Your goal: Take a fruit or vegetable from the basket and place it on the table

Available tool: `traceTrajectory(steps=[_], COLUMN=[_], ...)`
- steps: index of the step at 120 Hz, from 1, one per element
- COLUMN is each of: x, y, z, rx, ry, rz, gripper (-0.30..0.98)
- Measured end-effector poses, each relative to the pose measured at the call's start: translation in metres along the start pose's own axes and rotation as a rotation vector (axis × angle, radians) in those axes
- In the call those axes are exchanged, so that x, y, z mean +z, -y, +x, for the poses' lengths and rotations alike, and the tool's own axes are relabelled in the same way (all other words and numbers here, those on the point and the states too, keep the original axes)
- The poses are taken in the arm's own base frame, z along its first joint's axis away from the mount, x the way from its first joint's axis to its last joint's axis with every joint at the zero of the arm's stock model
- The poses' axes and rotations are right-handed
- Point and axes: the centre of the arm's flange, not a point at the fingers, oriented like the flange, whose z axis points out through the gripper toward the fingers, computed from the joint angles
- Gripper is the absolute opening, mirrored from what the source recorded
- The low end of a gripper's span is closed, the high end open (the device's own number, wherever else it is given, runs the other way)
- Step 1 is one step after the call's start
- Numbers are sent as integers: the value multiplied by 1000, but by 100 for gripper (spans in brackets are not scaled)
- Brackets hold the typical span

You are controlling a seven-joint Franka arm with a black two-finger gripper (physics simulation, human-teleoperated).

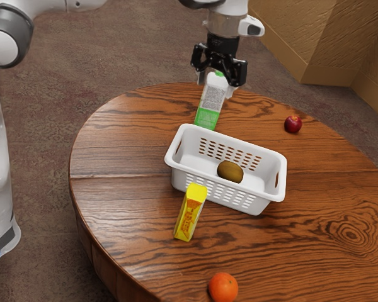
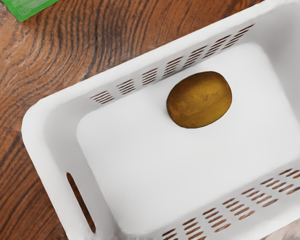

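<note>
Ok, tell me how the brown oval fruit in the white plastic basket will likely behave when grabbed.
The brown oval fruit looks firm and unwrinkled, so it probably keeps its shape under a moderate squeeze. Its rounded sides suggest it could roll on the flat floor of the white plastic basket if nudged off-centre.

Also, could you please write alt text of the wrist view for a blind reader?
A brown fruit lies in a white basket with slotted sides, on a wooden table; part of a green carton shows nearby.
</note>
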Motion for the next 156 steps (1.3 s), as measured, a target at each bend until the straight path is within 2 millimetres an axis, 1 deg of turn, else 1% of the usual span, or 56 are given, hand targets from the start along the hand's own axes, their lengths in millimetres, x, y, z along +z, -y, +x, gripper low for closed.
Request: traceTrajectory(steps=[21,26,33,37,41,55,72,77,81,88,98,104,112,116,119,123,135,140,145,152,156], x=[-2,-3,-13,-13,-10,10,21,21,19,18,26,37,55,58,60,63,64,64,64,65,72], y=[0,1,4,5,8,32,47,47,41,22,-17,-38,-56,-61,-60,-52,-8,3,6,1,-4], z=[-3,-3,-8,-9,-4,23,56,58,55,43,20,-1,-38,-50,-51,-44,-8,0,3,2,4], rx=[-480,-578,-694,-743,-784,-881,-905,-889,-867,-808,-703,-641,-566,-539,-534,-549,-634,-652,-653,-636,-623], ry=[19,20,9,10,17,48,61,61,60,61,78,95,112,111,110,108,92,89,88,89,96], rz=[-8,-8,-16,-16,-10,16,15,12,8,4,11,22,39,36,32,25,1,-9,-18,-27,-23], gripper=[69,69,69,69,69,69,69,69,69,69,69,69,69,69,69,69,69,69,69,69,69])
